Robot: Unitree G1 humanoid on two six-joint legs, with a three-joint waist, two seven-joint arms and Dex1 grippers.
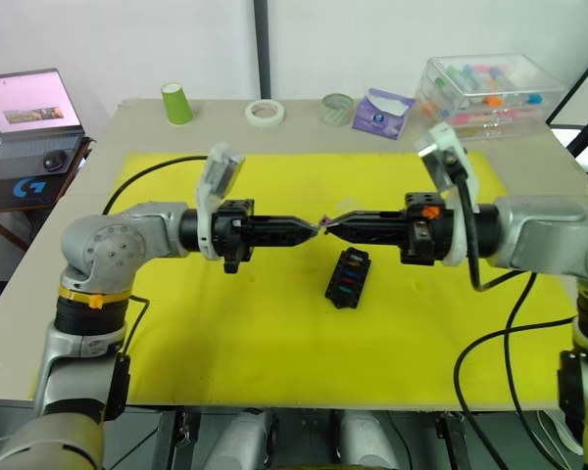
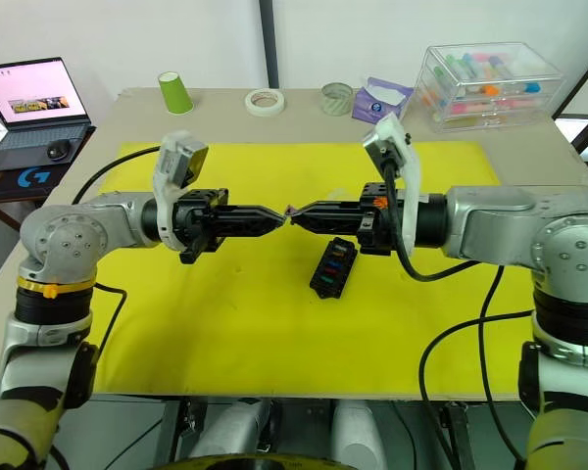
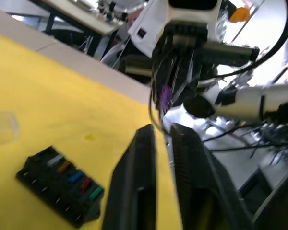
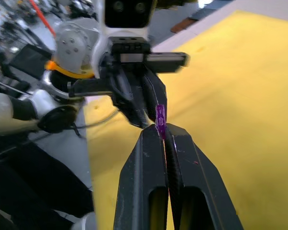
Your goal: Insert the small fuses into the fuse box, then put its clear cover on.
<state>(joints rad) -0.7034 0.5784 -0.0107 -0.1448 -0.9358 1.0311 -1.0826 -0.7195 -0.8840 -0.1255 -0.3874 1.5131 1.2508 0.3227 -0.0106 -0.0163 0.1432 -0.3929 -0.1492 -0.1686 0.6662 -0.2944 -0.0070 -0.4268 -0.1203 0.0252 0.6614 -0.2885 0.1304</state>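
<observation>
Between the two claw tips, above the yellow mat [image 1: 225, 333], hangs a purple fuse [image 4: 160, 115]. The right claw [image 4: 164, 132] is clenched on its lower end; the rest stands out past the fingertips, pointing along the claw's own axis toward the left claw [image 1: 312, 227]. The two claws face each other tip to tip, both roughly level and in line.

Left claw: fingers slightly apart, a narrow gap between them, grasping nothing. In the left wrist view the fuse sits straight ahead of that gap and just beyond it, near but apart.

Fuse box [image 1: 348, 278]: lies flat on the mat, below and a little to the right-claw side of the meeting point, under the right claw's fingers. Its long axis runs across the line of the two arms, slightly slanted. One row holds fuses: grey, orange, blue, red, green as seen in the left wrist view. The other row looks empty.

Clear cover [image 3: 1, 127]: on the mat, well apart from the box, untouched.

Judgement: a hand-over or re-grip of the purple fuse is in hand. The right claw is nearer the box; the free slots lie straight down from it. Cover step not yet begun.
</observation>
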